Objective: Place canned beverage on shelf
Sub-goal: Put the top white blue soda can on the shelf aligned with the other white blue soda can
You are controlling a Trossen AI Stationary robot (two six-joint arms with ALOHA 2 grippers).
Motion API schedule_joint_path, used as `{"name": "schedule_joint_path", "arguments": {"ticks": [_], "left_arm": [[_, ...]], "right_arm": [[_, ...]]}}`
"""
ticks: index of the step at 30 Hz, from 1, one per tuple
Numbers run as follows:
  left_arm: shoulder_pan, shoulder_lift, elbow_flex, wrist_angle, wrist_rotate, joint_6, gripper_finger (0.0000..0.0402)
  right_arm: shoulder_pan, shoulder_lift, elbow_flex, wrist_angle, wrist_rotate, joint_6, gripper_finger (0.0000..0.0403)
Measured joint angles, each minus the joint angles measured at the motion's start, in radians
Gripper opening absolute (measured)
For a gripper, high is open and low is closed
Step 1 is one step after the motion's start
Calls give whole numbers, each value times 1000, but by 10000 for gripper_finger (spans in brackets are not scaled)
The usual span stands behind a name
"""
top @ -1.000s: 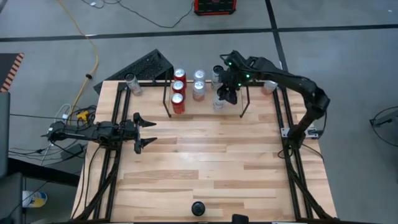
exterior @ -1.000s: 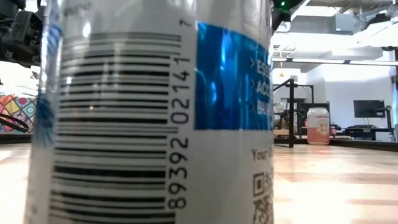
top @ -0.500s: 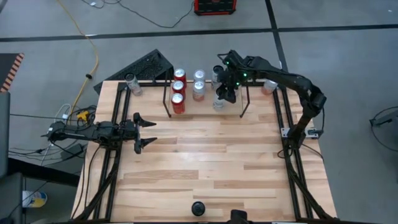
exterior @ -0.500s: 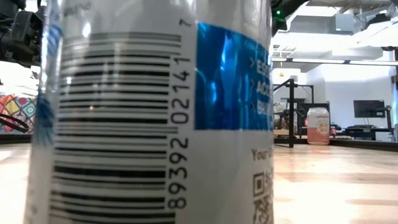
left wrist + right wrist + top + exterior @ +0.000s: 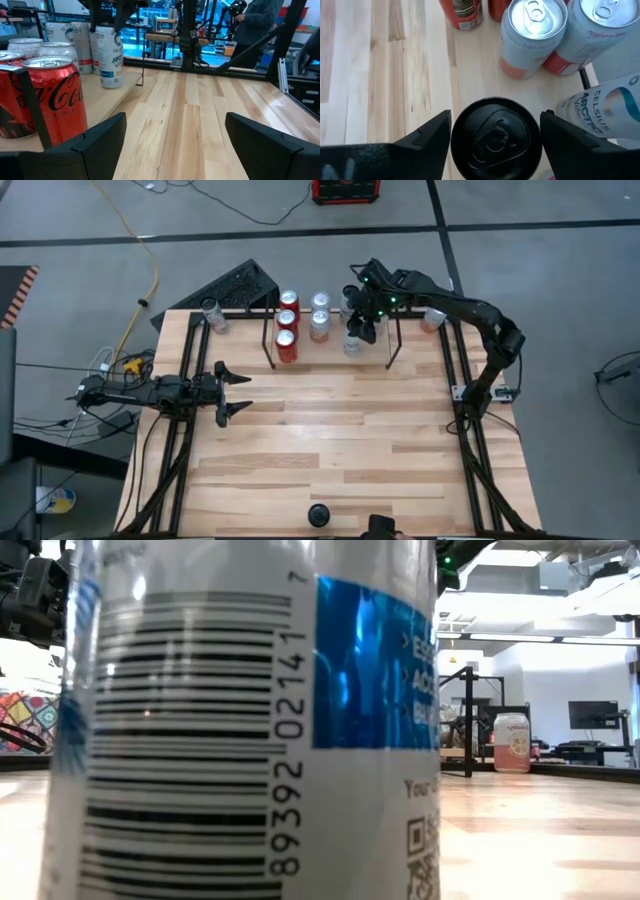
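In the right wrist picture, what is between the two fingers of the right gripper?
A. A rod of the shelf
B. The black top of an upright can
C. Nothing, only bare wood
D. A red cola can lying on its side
B: the right wrist view looks down on the round black top of an upright can sitting between the right gripper's two dark fingers, with a narrow gap showing on each side.
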Motion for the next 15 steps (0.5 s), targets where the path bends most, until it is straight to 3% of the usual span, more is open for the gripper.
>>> {"name": "schedule_joint_path", "arguments": {"ticks": [15], "left_arm": [[0,0,0,0,0,0,327]], "right_arm": [[30,-1,65,33,72,-6,282]]}}
